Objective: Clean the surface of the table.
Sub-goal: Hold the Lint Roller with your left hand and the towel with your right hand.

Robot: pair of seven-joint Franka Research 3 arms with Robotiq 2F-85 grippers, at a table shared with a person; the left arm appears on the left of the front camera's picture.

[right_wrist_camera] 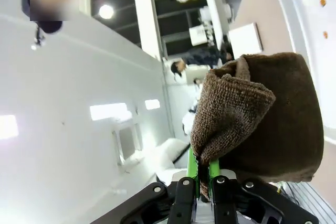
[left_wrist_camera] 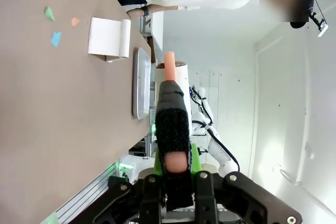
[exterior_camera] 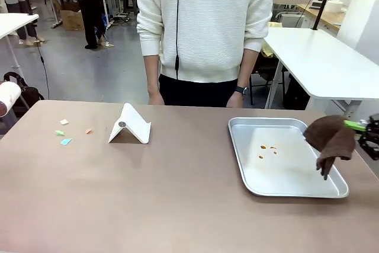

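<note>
Taupe table, we record: paper scraps at left; right gripper clamping brown cloth; left gripper clamping black tool.

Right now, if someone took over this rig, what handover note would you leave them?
Left gripper: shut on a black-handled roller tool, held at the left end of the table.
Right gripper: shut on a brown cloth that hangs over the right edge of the metal tray.
On the table: paper scraps far left, a white folded stand in the middle, orange crumbs in the tray.
Done: no cleaning visible.
Left: clear the scraps and wipe the top.
</note>
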